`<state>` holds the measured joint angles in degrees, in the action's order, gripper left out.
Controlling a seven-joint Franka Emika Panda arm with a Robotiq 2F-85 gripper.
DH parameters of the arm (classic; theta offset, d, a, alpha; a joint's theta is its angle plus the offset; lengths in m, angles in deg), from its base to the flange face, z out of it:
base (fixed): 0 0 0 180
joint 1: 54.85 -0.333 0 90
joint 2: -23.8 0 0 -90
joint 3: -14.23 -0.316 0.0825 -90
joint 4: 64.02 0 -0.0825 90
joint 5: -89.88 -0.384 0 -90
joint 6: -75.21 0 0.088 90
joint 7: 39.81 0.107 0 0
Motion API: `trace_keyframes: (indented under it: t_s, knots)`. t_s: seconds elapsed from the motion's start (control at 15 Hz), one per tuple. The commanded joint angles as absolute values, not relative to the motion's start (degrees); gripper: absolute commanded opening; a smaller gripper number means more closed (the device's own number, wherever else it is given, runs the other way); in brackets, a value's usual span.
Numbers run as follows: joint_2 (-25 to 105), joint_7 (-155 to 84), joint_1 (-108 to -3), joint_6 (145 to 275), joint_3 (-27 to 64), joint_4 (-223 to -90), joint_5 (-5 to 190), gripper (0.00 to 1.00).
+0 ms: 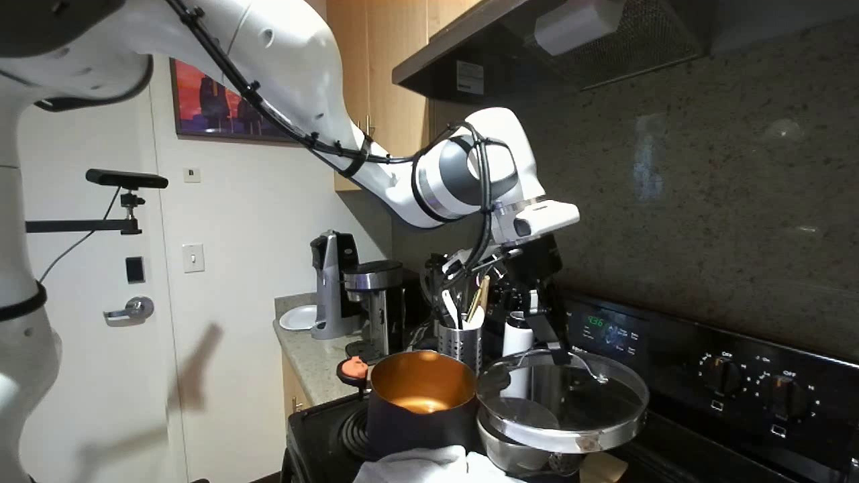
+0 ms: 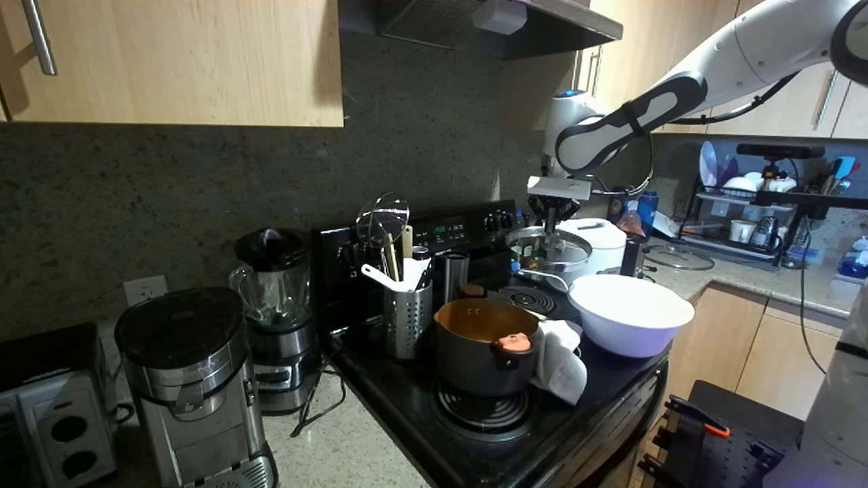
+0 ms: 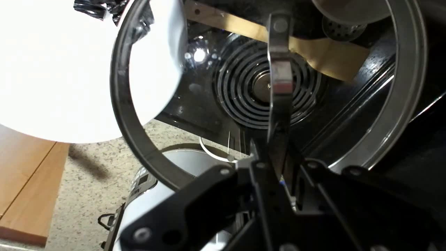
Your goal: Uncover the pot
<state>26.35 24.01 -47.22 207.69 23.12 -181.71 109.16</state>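
The black gripper [image 3: 277, 158], at the bottom of the wrist view, is clamped on the arched metal strap handle [image 3: 280, 80] of a clear glass lid [image 1: 577, 409], round and banded with a smooth steel rim. Through the glass the wrist view shows the ridged rings of a coil burner [image 3: 244, 85] and a flat tan spatula [image 3: 325, 55] that looks like wood. The lid hangs apart from the pot [image 2: 475, 359], which stands uncovered on the glossy black stove [image 2: 407, 386], a little below the middle of the frame in an exterior view. Its wide round wall is dark and smooth, its inside a shiny orange — coppery where the light strikes — and a small side handle bears a knobby orange grip [image 2: 514, 342]. A crumpled, soft grey-white cloth [image 2: 561, 369] drapes at the pot's right, and to its left a cylindrical steel canister [image 2: 405, 332], punched with small round holes, holds utensils [image 2: 412, 273]. Toward the right of the frame sits a broad, smooth-walled bowl [image 2: 630, 342], white within and lavender-tinted outside.
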Motion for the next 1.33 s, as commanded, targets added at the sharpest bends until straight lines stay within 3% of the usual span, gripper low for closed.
trace_keyframes:
  t_s: [0.0,0.53,1.27]
  knots:
    - [27.3,29.8,-47.3,210.0,23.7,-180.6,110.8,0.07]
    - [29.3,44.0,-48.2,210.8,24.1,-179.9,118.9,0.06]
    - [33.5,39.7,-49.8,208.7,24.0,-172.6,118.5,0.06]
